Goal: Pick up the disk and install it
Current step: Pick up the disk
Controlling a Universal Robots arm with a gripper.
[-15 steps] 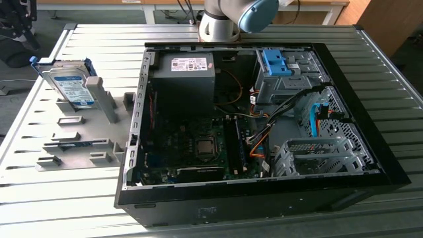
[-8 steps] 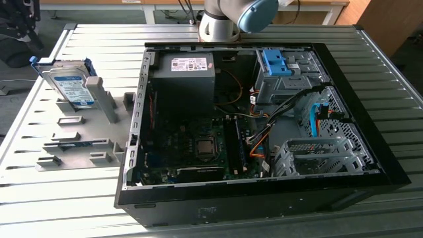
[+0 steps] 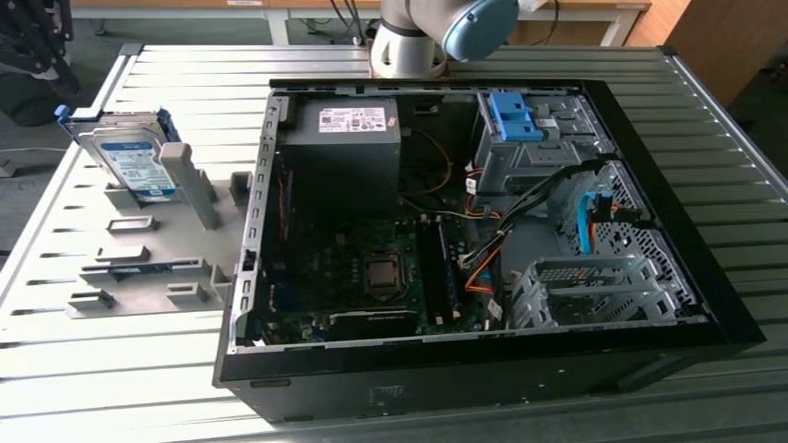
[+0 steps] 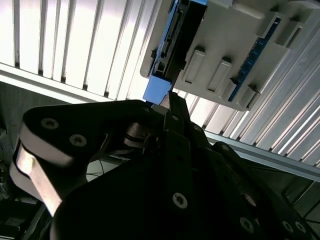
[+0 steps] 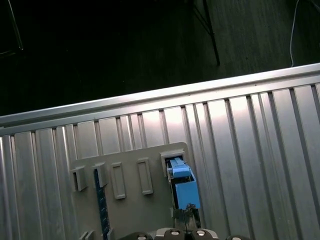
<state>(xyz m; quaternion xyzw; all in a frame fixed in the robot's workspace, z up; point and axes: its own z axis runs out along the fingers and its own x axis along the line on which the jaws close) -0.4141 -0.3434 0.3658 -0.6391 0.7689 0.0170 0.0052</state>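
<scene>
I am a robot arm (image 3: 425,37) mounted at the 12 o'clock edge of a ribbed metal table (image 3: 74,369) in the exterior view. An open computer case (image 3: 689,314) lies on its side and takes up the middle of that view and its 3 o'clock side.

The disk (image 3: 133,161) is outside the case, at about 10 o'clock from the case's centre. It stands upright on one edge in a slot of a grey holder plate (image 3: 154,245), which lies flat on the table. The disk's white-and-blue label faces the camera, and a blue frame runs around its edges.

In the first wrist view I look straight down on the disk (image 5: 182,187) and see its thin blue-framed top edge in the holder's end slot. In the second wrist view my gripper (image 4: 171,105) is dark and close to the lens, and its tip points at a blue corner of the disk (image 4: 182,35). The tip is just beside that corner. I cannot tell whether it touches, and I cannot tell whether my gripper is wide or narrow.

Inside the case, a grey box (image 3: 345,148) with a white sticker sits at 11 o'clock. A blue bracket (image 3: 511,115) sits at 1 o'clock, and a pale metal drive cage (image 3: 591,291) at 4 o'clock.
</scene>
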